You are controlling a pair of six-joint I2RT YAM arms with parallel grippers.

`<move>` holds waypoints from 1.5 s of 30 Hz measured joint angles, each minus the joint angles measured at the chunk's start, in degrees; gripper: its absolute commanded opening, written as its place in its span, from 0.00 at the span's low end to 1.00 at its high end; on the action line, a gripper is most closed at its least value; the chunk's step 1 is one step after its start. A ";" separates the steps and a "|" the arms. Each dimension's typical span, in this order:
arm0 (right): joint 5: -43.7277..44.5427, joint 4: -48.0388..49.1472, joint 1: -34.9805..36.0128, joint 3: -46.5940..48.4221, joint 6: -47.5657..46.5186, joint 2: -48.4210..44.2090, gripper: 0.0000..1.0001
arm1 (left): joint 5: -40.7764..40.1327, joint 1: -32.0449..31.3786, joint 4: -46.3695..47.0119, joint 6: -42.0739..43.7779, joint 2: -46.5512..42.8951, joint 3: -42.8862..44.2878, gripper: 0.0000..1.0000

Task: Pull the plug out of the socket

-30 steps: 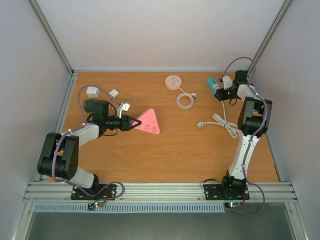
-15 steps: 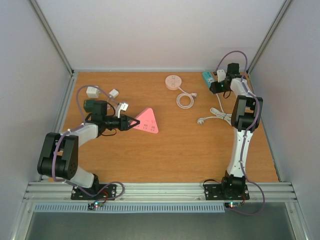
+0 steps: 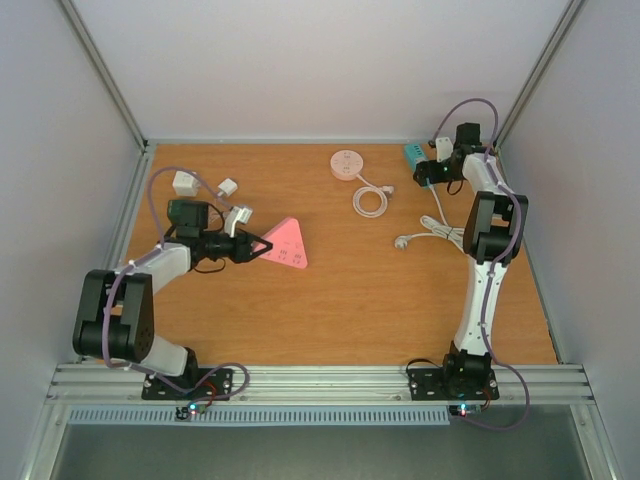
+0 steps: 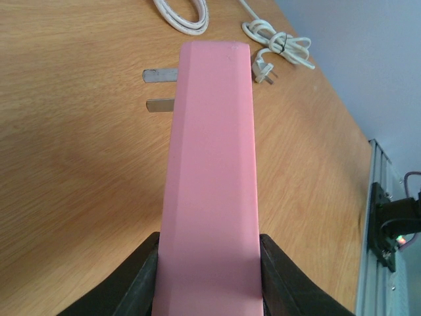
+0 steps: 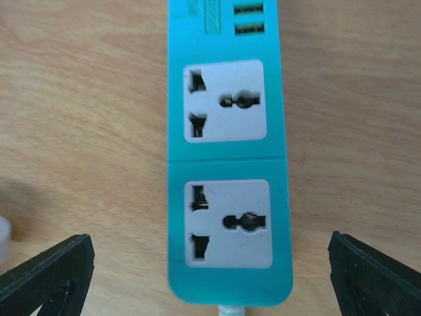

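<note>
Pink socket [image 4: 210, 164] clamped, left end effector [image 3: 258, 244].

pink socket [image 4: 210, 164]: matt smooth plastic. prongs [image 4: 160, 104]: bare metal. teal pwr strip [image 5: 227, 169]: smooth plastic. tbl [image 5: 79, 131]: wood grain, low sheen.

No text can be read; the green label [image 5: 218, 16] on the teal power strip [image 5: 227, 168] is blurred.

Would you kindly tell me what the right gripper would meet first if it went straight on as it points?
Probably the teal power strip, lying on the table straight ahead of the open right gripper; the gap is unclear.
</note>
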 measured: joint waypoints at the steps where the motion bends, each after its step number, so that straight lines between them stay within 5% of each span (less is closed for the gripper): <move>1: -0.28 -0.26 0.00 0.00 0.11 -0.72 0.98 | -0.09 0.57 -1.55 1.29 -0.52 0.37 0.01; 13: -6.34 -1.64 0.00 -1.77 1.79 -11.76 0.99 | -1.38 14.23 -24.35 19.87 -4.48 5.66 0.01; 34: -15.37 4.63 7.19 -34.69 6.21 -39.15 0.99 | -4.81 40.28 -59.89 57.51 -2.10 10.23 0.05; 45: -15.61 6.71 11.93 -38.58 7.65 -42.14 0.99 | -5.38 46.84 -64.54 65.48 3.15 10.05 0.12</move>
